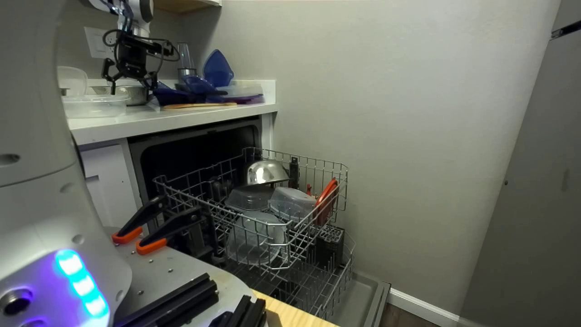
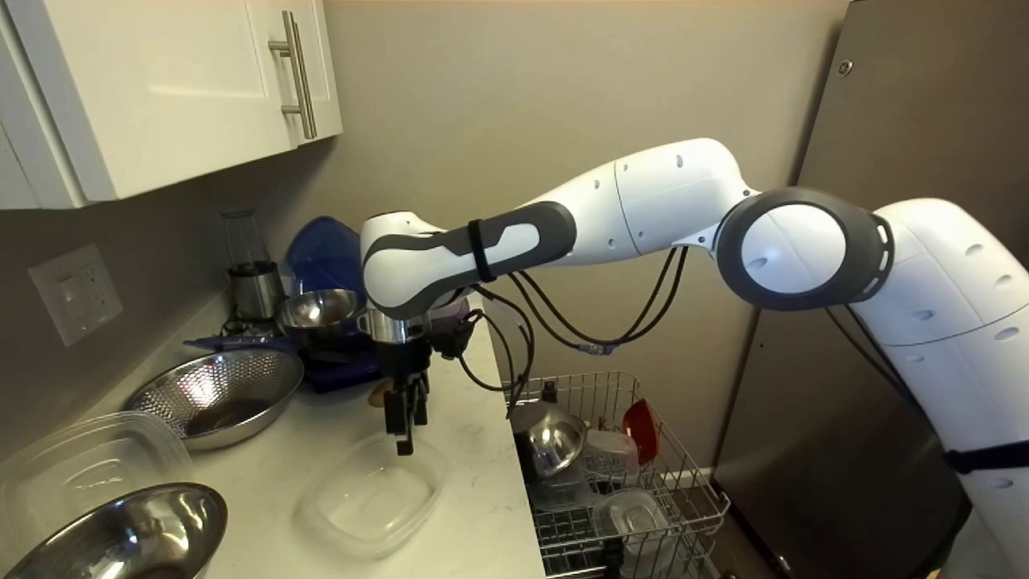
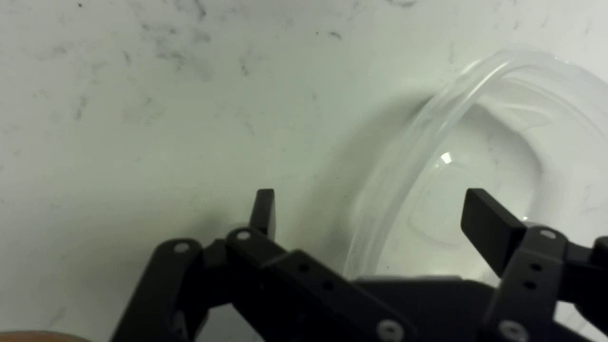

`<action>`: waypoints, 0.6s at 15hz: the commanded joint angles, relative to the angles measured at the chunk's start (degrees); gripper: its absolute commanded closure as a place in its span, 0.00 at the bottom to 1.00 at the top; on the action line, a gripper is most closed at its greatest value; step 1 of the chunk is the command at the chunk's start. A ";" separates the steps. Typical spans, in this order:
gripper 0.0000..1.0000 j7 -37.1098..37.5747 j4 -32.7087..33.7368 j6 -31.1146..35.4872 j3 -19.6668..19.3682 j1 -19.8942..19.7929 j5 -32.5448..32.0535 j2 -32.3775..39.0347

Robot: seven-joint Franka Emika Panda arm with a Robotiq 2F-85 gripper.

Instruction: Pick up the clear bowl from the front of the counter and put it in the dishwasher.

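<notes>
Your claw (image 3: 370, 204) stands spread, tips wide apart; in the wrist view the rim of the clear bowl (image 3: 475, 171) runs between them, contact uncertain. Bowl sits upright on the white surface (image 3: 142, 152), just past two o'clock of your claw there. In an exterior view, steel colander (image 2: 213, 402) at your claw's nine o'clock. Farther, in an exterior view, dishwasher (image 1: 199, 152) between four and five o'clock, upper rack (image 1: 317, 170) out, loaded.
</notes>
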 commanded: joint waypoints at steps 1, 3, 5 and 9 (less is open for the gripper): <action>0.00 -3.55 1.53 -1.65 1.60 -1.26 2.74 1.18; 0.00 -5.31 1.56 -1.07 2.66 -2.65 5.77 1.88; 0.00 -6.70 1.11 -0.89 3.46 -4.26 8.92 2.18; 0.00 -6.28 -0.94 -0.42 2.90 -7.28 12.90 1.70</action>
